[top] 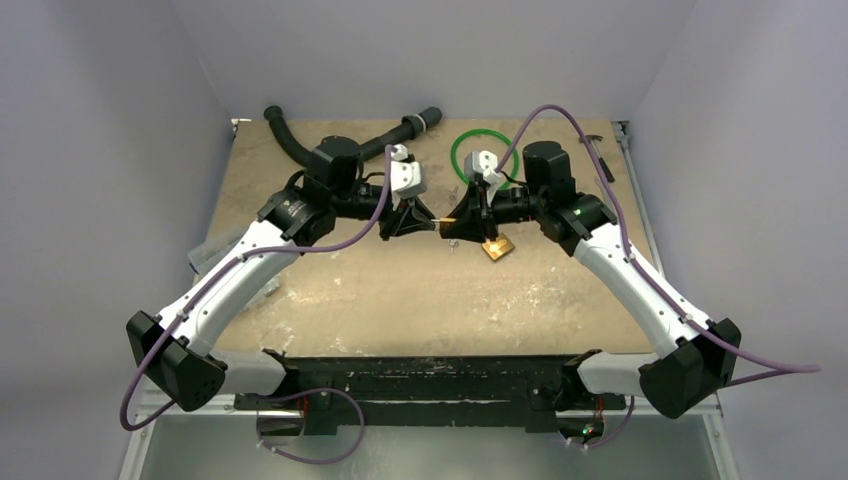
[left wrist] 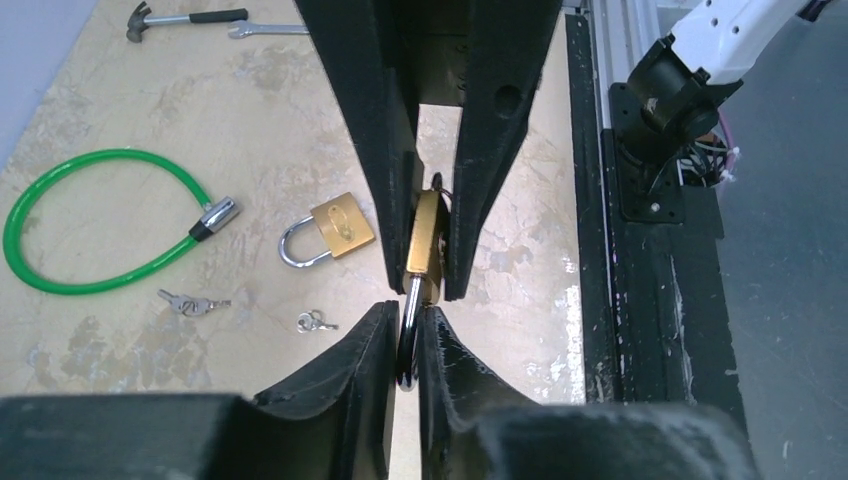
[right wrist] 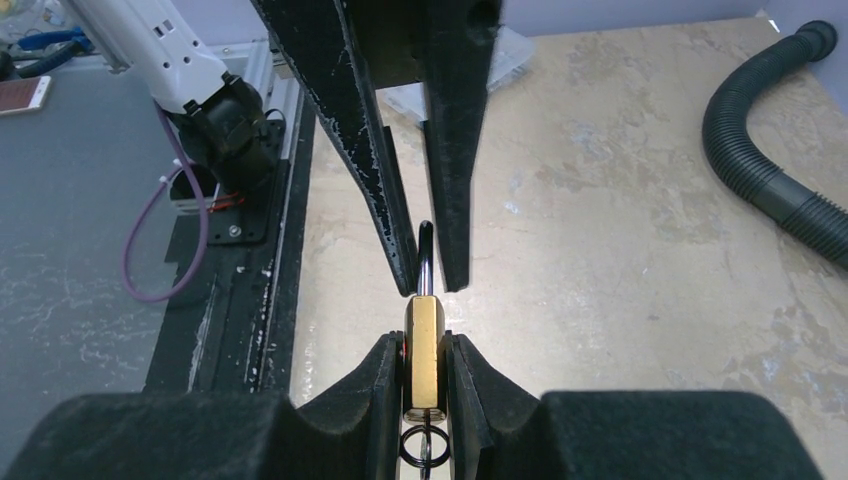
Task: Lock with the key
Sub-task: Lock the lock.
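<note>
My two grippers meet nose to nose above the middle of the table. My right gripper [right wrist: 424,342] is shut on the brass body of the lock [right wrist: 424,345], which it holds edge-on in the air. My left gripper [left wrist: 408,312] is shut on the lock's silver shackle [left wrist: 412,300]. The lock's body [left wrist: 427,240] sits between the right gripper's fingers [left wrist: 480,150]. A black ring with a thin key [right wrist: 424,447] hangs at the lock's bottom end, seemingly in the keyhole. In the top view the lock [top: 441,223] is a small brass spot between the grippers.
A second brass padlock [left wrist: 338,228] lies on the table, also in the top view [top: 497,247]. Two small key sets [left wrist: 190,302] [left wrist: 315,322] lie near it. A green cable loop [left wrist: 100,225], a small hammer [left wrist: 185,18] and a black hose [right wrist: 770,150] lie farther off.
</note>
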You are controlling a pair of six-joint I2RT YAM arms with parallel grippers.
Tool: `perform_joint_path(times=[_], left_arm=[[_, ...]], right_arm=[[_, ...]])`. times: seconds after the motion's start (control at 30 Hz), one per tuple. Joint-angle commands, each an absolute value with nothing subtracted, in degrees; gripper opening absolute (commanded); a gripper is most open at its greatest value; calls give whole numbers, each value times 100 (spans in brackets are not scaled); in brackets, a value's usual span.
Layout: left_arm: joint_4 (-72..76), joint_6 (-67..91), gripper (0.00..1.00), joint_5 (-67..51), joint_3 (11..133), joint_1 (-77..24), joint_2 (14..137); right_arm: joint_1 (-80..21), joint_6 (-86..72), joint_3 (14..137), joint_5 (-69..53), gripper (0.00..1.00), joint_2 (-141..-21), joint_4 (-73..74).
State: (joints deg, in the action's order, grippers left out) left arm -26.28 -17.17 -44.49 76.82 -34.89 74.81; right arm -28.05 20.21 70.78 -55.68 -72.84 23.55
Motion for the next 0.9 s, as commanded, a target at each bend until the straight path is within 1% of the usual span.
perform_joint_path(times=[0.0,0.03,0.07,0.1,0.13,0.17,0.2,0.23,0.3,0.43,0.57,0.73,0.87], left_arm=[[-2539,-1776,8,-4523,7787,-3488,7508],[-2515,-1769,1,-4533,7781,-3489,7509],[-2464,-1684,0,-4528,7772,-3478,7502],[-2326,-1521,0,-4518,7749,-3441,7479],[-2090,-1245,0,-4696,7694,-3314,7428],[-1749,-909,0,-4928,7595,-3129,7394],[-1390,-544,0,-5093,7493,-2990,7308],[-1206,-355,0,-5197,7437,-2897,7259],[-1194,-461,0,-5400,7454,-2856,7195],[-1351,-598,0,-5765,7556,-2854,7199],[-1415,-639,0,-5903,7626,-2861,7218],[-1399,-684,0,-5838,7683,-2907,7244],[-1440,-771,0,-5748,7737,-3009,7301]], right_arm=[[-2794,1964,7304,-5755,0,-7130,2179],[-2795,1968,7304,-5757,0,-7122,2170],[-2794,1973,7295,-5757,0,-7119,2166],[-2795,1981,7288,-5769,3,-7111,2173],[-2794,1986,7274,-5819,22,-7107,2167],[-2790,1974,7257,-5932,46,-7107,2152],[-2762,1962,7253,-5912,55,-7109,2208],[-2730,2034,7267,-5890,58,-7104,2304],[-2673,2137,7273,-5925,61,-7081,2454],[-2619,2161,7197,-6064,61,-6999,2513],[-2619,2119,7224,-6164,59,-7036,2419],[-2626,2130,7399,-6184,56,-7110,2503],[-2645,1877,7389,-6227,53,-7119,2277]])
